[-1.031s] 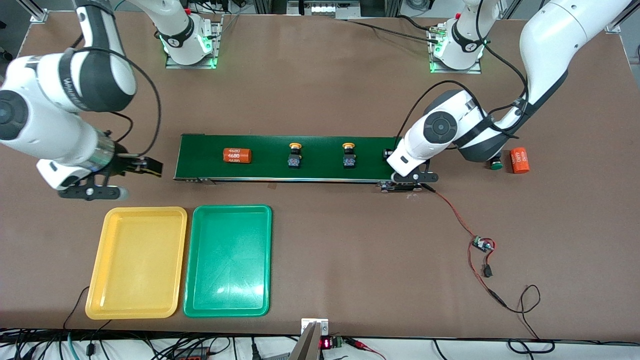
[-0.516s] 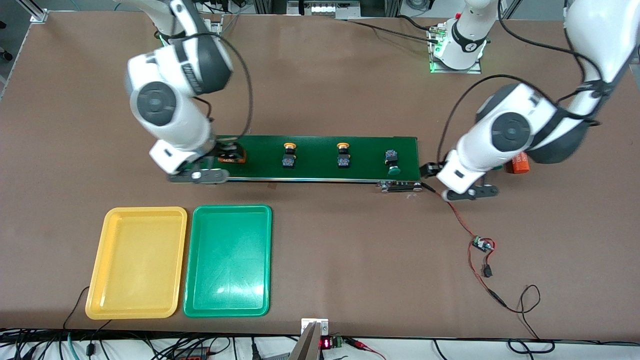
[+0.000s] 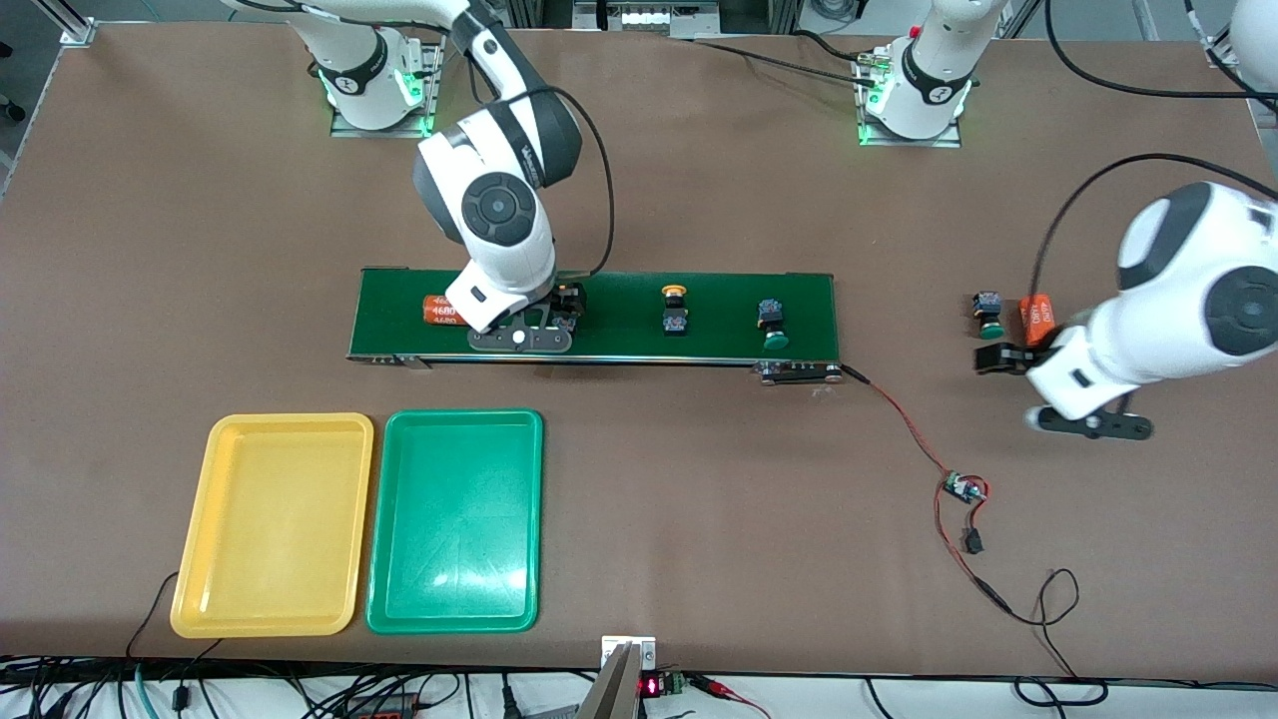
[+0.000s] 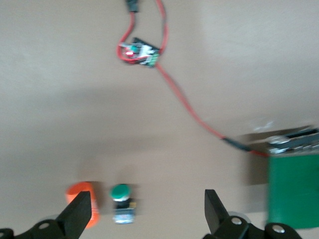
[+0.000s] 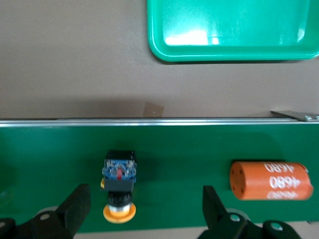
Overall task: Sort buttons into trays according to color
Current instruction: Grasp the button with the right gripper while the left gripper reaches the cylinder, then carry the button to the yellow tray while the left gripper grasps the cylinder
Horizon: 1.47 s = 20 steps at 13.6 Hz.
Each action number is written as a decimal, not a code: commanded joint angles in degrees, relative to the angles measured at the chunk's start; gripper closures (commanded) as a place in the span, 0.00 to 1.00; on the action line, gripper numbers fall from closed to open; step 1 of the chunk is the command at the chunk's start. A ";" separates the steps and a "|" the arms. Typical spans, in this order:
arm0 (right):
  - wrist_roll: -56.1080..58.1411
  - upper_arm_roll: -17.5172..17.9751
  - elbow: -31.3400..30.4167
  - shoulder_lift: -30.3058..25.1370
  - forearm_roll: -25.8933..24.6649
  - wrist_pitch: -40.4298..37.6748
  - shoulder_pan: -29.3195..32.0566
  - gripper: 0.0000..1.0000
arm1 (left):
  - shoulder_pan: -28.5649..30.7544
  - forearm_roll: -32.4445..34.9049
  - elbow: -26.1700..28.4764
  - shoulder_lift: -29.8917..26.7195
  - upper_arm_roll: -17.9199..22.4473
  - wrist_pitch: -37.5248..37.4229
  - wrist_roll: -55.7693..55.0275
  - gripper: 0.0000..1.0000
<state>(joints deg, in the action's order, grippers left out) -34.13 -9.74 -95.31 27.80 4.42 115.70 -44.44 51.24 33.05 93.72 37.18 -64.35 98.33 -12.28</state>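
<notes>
Two buttons lie in the open on the dark green belt (image 3: 619,295): a yellow-cap one (image 3: 675,308) and a green-cap one (image 3: 771,325). My right gripper (image 3: 569,310) is open over the belt. In the right wrist view (image 5: 144,209) a second yellow-cap button (image 5: 118,184) lies between its fingers, close to one of them. A second green-cap button (image 3: 988,315) lies on the table off the belt's end. My left gripper (image 3: 998,358) is open and empty over it, and the left wrist view (image 4: 145,214) shows this button (image 4: 121,201) between the fingers. The yellow tray (image 3: 290,419) and green tray (image 3: 464,414) are empty.
One orange "4680" cylinder (image 3: 437,310) lies on the belt beside my right gripper, and it also shows in the right wrist view (image 5: 269,180). Another (image 3: 1036,318) lies beside the green-cap button on the table. A red wire with a small circuit board (image 3: 963,489) runs from the belt's end.
My right arm swung from beside the belt to over it. My left arm drew off the belt's end to the table; a green-cap button now shows there. Belt items shifted toward the right arm's end.
</notes>
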 commanded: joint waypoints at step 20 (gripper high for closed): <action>-0.15 -10.54 10.21 6.38 6.65 -4.86 2.42 0.83 | -19.86 -19.17 34.77 -14.51 52.49 39.12 25.38 0.04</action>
<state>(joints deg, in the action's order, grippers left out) -35.13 -16.40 -89.25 33.85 10.79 114.10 -43.92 32.39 15.38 127.11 22.98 -13.21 135.30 13.81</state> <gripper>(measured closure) 0.581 0.000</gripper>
